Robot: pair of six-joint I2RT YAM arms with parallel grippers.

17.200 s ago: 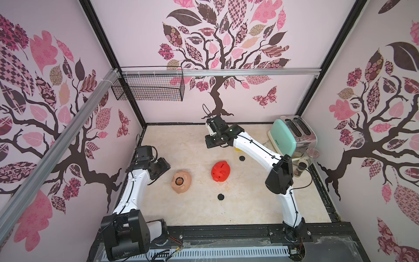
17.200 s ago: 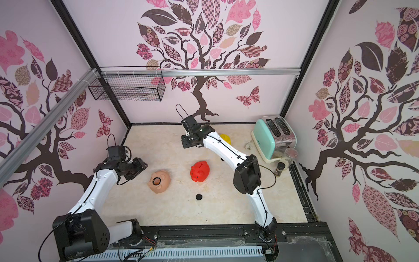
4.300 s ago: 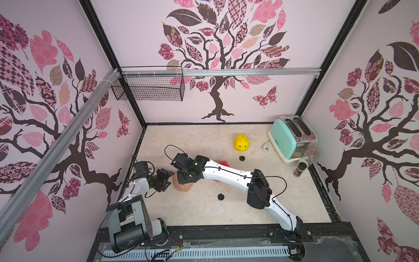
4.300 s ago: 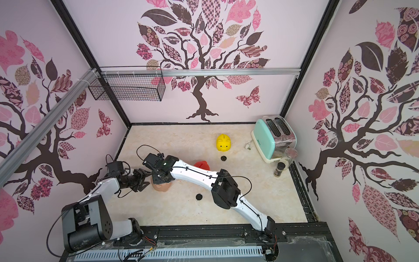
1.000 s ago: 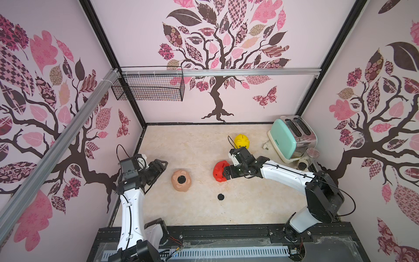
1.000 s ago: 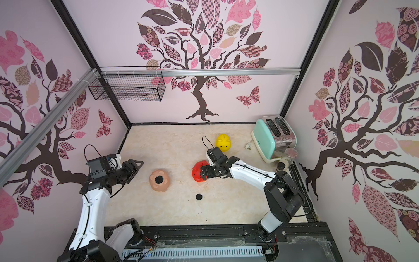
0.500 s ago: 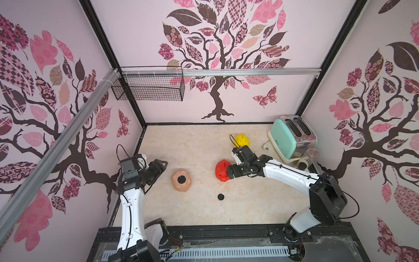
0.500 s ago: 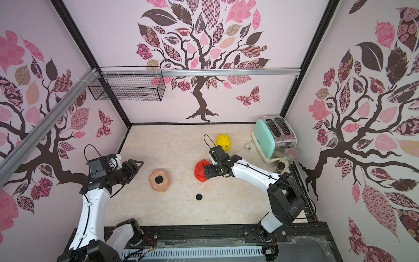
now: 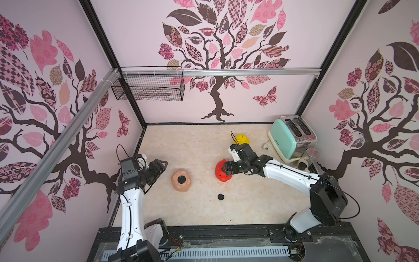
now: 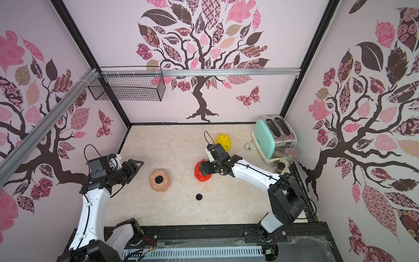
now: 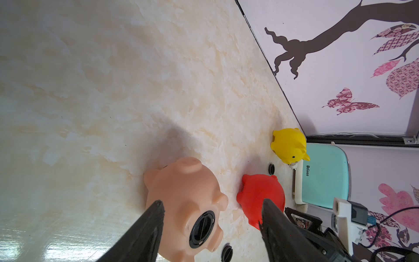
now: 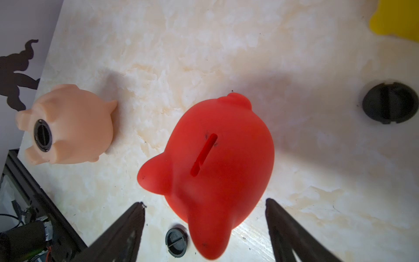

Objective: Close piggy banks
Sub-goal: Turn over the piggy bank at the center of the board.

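The red piggy bank [image 12: 217,163] shows its coin slot in the right wrist view and stands mid-table [image 9: 221,173]. My right gripper [image 12: 205,203] is open, one finger on each side of its front end with gaps showing. The peach piggy bank [image 9: 181,180] lies belly up with a black plug seated in its hole [image 11: 201,225]. My left gripper [image 9: 162,164] hangs open and empty to its left. The yellow piggy bank [image 9: 242,139] stands behind the right wrist. One loose black plug [image 9: 220,196] lies in front of the red bank, another [image 12: 388,103] beside it.
A mint-green toaster [image 9: 288,140] and two small jars [image 9: 311,154] stand at the back right. A wire basket [image 9: 149,87] hangs on the back wall. A black rail [image 9: 226,231] runs along the table's front edge.
My right gripper has moved toward the front and a little to the right, over the red piggy bank, and its fingers now straddle it. The left arm and the peach piggy bank have not moved.
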